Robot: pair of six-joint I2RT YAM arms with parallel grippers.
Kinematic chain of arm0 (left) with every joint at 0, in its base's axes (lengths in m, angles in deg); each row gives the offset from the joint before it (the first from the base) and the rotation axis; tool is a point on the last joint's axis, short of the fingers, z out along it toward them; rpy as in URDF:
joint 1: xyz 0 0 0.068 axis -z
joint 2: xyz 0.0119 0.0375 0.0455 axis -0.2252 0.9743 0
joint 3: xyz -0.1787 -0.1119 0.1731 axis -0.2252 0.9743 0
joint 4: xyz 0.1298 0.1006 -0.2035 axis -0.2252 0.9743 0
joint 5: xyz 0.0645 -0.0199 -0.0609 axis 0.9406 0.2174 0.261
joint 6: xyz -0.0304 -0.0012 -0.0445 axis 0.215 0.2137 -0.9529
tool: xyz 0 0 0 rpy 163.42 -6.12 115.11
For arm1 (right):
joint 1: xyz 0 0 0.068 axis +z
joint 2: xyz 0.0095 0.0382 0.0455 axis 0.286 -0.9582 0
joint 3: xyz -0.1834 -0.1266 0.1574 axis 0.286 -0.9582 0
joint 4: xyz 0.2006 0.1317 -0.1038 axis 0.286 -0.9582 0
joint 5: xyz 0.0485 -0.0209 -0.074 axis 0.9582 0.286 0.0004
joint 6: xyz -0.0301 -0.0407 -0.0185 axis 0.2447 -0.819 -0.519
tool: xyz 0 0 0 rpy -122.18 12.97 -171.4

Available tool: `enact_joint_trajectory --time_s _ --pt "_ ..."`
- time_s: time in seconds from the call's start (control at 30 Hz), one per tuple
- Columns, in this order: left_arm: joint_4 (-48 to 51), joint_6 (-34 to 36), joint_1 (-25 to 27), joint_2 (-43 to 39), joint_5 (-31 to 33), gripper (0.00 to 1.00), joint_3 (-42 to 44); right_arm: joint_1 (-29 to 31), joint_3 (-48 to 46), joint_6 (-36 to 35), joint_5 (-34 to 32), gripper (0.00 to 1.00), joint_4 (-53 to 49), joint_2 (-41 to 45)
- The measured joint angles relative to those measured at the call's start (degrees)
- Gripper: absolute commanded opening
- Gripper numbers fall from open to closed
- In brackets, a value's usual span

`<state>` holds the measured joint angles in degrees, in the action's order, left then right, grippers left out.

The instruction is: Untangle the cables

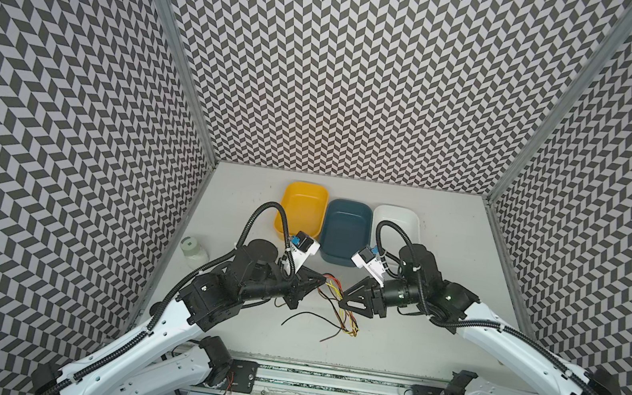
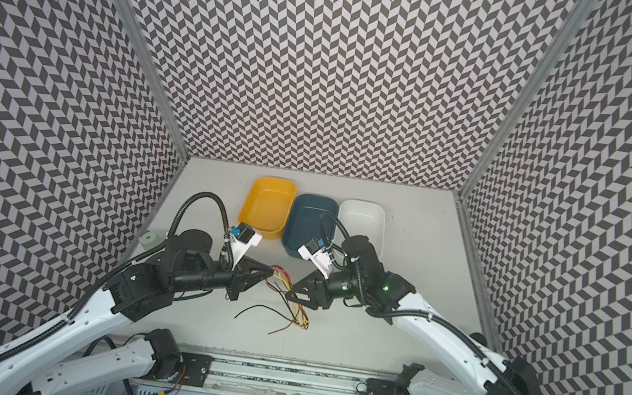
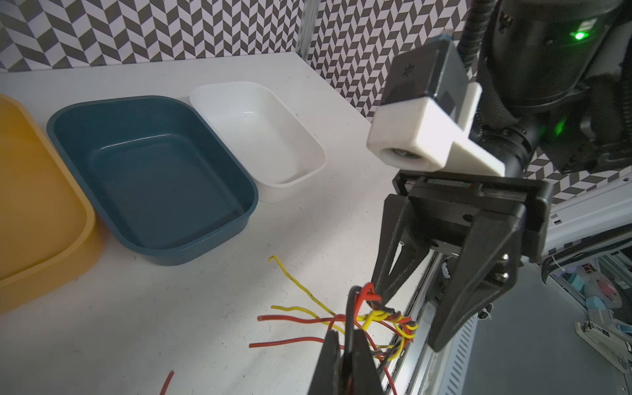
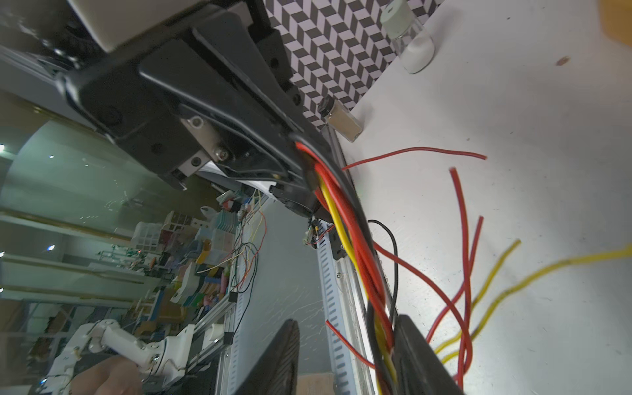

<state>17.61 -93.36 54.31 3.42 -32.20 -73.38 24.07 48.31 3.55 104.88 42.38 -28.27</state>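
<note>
Cables (image 3: 374, 316) are not yet apart, as I judge it; red, yellow and dark strands wind round one another in a tight twist in my left wrist view, and only their free ends fan out over the table (image 1: 390, 343). In both top views the bunch lies in the middle of the table, between my two arms and nearer to me than the yellow tray (image 1: 307, 185), the blue tray (image 1: 351, 202) and the white tray (image 1: 396, 208), none of which holds a wire; one black strand (image 1: 306, 313) arcs off towards my left, though I cannot tell whether it is free of the rest. So the real work is left to do: the twist must be loosened and each strand drawn clear. My left gripper (image 1: 321, 281) is pinched tight on one end of the bunch, with a black and a red strand rising out between its fingers (image 3: 328, 355); the twist sits just beyond its tip. My right gripper (image 1: 343, 298) faces it from the other side with its jaws standing apart, clamping nothing. In my right wrist view the red and yellow strands run down through the gap and lie against one finger (image 4: 420, 355), while the other stands well off them, so the bunch hangs from my left grip alone.
</note>
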Motion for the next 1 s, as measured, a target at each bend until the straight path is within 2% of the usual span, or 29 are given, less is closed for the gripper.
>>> enact_joint_trajectory --time_s 0.2,0.37,0.6,1.0 --pt "0.0 -0.07 -0.02 -0.96 0.96 0.0 0.33 0.74 -5.07 1.75 -9.79 0.52 -0.15 6.67" --pt "-0.04 -0.2 -0.02 -1.55 1.14 0.0 0.35 4.7 -10.69 4.33 -17.49 0.55 1.36 10.51" --pt "-0.04 -0.17 -0.02 -1.2 0.92 0.0 0.35 10.4 -11.28 5.79 -30.16 0.56 2.29 10.91" --pt "0.0 -0.22 -0.02 -1.05 0.9 0.0 0.35 15.85 -12.13 9.27 -45.88 0.57 5.86 8.46"
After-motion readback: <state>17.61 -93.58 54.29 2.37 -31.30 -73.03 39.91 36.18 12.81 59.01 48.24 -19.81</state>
